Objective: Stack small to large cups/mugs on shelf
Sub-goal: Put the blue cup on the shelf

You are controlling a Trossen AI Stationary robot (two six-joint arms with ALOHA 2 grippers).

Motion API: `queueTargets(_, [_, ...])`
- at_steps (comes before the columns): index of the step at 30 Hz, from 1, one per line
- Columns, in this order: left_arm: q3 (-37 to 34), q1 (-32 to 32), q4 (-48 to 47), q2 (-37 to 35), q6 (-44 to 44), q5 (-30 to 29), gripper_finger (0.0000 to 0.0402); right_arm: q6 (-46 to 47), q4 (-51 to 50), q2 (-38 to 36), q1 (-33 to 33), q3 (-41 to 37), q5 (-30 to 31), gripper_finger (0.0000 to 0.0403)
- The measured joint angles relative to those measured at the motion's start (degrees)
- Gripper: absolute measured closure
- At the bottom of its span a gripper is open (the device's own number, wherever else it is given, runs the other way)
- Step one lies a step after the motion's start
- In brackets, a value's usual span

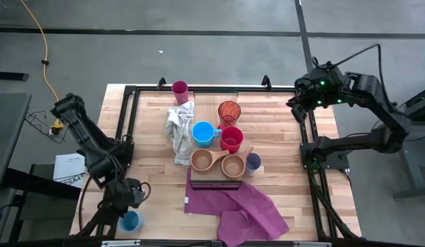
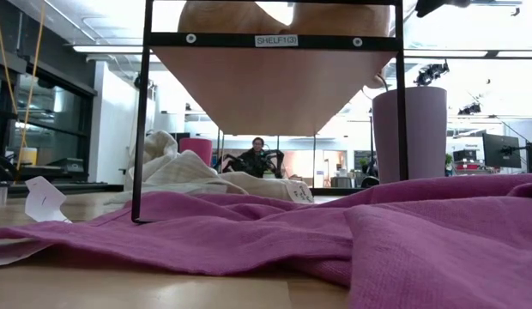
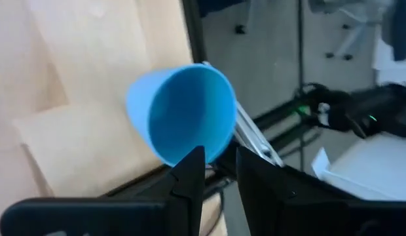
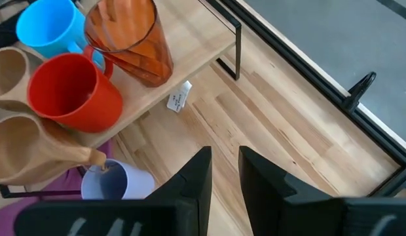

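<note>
Wooden counter (image 1: 281, 116) is carrying our shelf (image 1: 207, 122) of cups; our left tool (image 3: 219, 172) is poised above a blue cup (image 3: 183, 113) off its corner, while our right tool (image 4: 224, 172), fingers slightly apart, is hovering just beyond the shelf.

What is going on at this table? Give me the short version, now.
The left gripper hovers over a small blue plastic cup at the table's near left corner, away from the rest. The long light-wood shelf already carries a light-blue mug, a red mug, an orange translucent tumbler and two tan wooden handled cups. A lavender tumbler stands on the table beside it. The right gripper waits above the far right edge.
</note>
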Motion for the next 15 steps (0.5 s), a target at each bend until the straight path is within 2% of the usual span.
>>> queueTargets(6, [2.6, -0.2, -1.3, 0.8, -2.4, -7.2, 0.0325, 0.0, 0.0, -1.6, 0.0, 0.0, -1.3, 0.0334])
queueTargets(15, [2.8, -0.3, -3.3, 2.2, -5.6, -8.1, 0.0325, -0.5, -0.4, -2.6, 0.0, 0.0, -2.4, 0.0334])
